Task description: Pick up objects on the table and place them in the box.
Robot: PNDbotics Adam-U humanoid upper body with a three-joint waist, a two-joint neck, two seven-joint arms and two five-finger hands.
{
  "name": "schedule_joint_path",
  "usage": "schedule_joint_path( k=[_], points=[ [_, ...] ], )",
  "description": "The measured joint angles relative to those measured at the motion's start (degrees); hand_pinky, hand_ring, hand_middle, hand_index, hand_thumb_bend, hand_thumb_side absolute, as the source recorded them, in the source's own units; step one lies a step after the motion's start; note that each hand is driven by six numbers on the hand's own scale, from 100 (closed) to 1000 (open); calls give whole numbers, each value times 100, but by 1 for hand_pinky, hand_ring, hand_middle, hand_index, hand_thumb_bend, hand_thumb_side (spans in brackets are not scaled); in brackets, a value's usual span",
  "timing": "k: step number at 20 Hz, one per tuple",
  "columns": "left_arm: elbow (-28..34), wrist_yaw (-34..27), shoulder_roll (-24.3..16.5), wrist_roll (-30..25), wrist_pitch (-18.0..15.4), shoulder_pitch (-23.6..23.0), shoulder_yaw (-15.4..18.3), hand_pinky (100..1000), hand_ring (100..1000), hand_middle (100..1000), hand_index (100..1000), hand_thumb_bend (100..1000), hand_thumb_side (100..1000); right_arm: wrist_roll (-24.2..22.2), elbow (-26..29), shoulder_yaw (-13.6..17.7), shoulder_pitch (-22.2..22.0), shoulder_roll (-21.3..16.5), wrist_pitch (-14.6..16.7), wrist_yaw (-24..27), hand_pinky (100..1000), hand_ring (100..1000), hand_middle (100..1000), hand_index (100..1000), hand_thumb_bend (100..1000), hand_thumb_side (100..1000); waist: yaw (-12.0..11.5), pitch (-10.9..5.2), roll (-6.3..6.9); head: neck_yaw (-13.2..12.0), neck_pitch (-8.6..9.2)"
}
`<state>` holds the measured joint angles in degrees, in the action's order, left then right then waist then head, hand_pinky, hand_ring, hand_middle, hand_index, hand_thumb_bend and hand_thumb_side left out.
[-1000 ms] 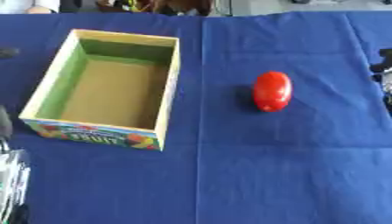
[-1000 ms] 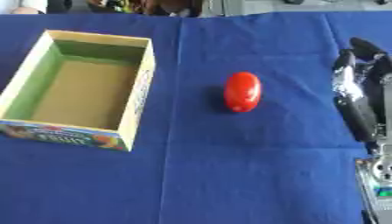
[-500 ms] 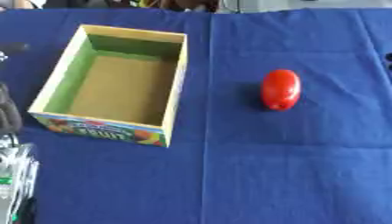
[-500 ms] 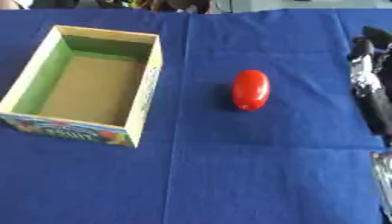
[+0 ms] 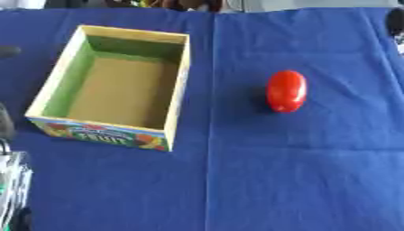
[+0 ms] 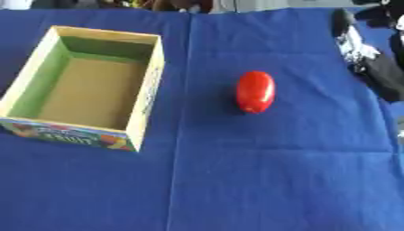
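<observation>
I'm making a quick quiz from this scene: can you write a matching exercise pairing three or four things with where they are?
Things:
1. box
2. red oval object
3. right hand
4. blue cloth

Places:
A. lying on the cloth, right of the box
B. covering the table
C. at the upper right edge
D. standing open on the left

Pairs: 1-D, 2-A, 3-C, 4-B

box [image 5: 109, 132] front panel with colourful fruit print, large word "FRUIT", smaller line above unreadable
</observation>
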<state>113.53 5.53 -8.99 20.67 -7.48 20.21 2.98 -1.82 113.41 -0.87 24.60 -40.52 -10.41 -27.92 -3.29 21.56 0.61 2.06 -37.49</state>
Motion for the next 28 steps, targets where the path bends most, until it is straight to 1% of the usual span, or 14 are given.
schedule_joint_path(
  k=[4,5,6,9,12,13,14,18,20,22,26,28],
  points=[
    [0,-16,0,-23,13,-1,-29,595,845,790,757,100,1000,-734,0,-179,273,-411,-181,-173,845,831,831,949,465,975,-27,0,-4,75,-3],
    [0,-24,0,-25,14,-1,-30,595,845,790,757,100,1000,-933,0,-223,334,-493,-234,-181,860,846,841,966,530,928,-31,0,-4,90,-3],
    [0,-32,0,-27,15,-1,-31,595,845,790,757,100,1000,-1144,0,-270,392,-569,-291,-181,863,850,844,971,573,867,-37,0,-6,106,-3],
    [0,-47,0,-44,16,-3,-36,595,846,791,757,100,1000,-1847,0,-429,576,-797,-532,-118,880,870,856,975,620,757,-64,0,-33,139,-2],
    [0,-50,0,-64,16,-5,-62,595,846,791,756,100,1000,-2426,-25,-541,764,-970,-751,-30,889,883,867,986,643,675,-71,0,-46,166,-1],
    [0,-51,0,-67,17,-5,-64,595,846,791,756,100,1000,-2592,-61,-574,826,-1009,-800,-3,889,883,867,986,643,675,-76,-1,-47,169,0],
    [0,-51,0,-69,18,-5,-64,595,846,791,756,100,1000,-2741,-106,-602,881,-1041,-837,24,894,891,876,993,648,652,-83,-1,-50,170,1],
    [0,-54,0,-77,24,-11,-65,595,846,791,756,100,1000,-3250,-316,-724,1085,-1142,-906,105,895,896,883,999,668,621,-97,-1,-69,194,9],
    [0,-58,0,-83,30,-13,-66,595,847,791,756,100,1000,-3432,-419,-786,1183,-1169,-935,150,894,897,885,1000,670,581,-98,-1,-72,212,10],
    [0,-69,0,-90,35,-14,-67,595,847,791,755,100,1000,-3581,-523,-870,1274,-1170,-959,190,891,896,885,999,661,561,-103,-1,-74,227,12],
    [0,-92,0,-98,40,-16,-78,595,847,791,755,100,1000,-3796,-747,-1062,1472,-1168,-999,238,886,896,884,993,649,550,-131,-1,-89,272,18],
    [0,-96,0,-100,41,-18,-97,596,847,792,755,100,1000,-3882,-863,-1176,1569,-1157,-997,239,886,896,884,992,638,561,-145,-1,-100,299,27]
  ],
)
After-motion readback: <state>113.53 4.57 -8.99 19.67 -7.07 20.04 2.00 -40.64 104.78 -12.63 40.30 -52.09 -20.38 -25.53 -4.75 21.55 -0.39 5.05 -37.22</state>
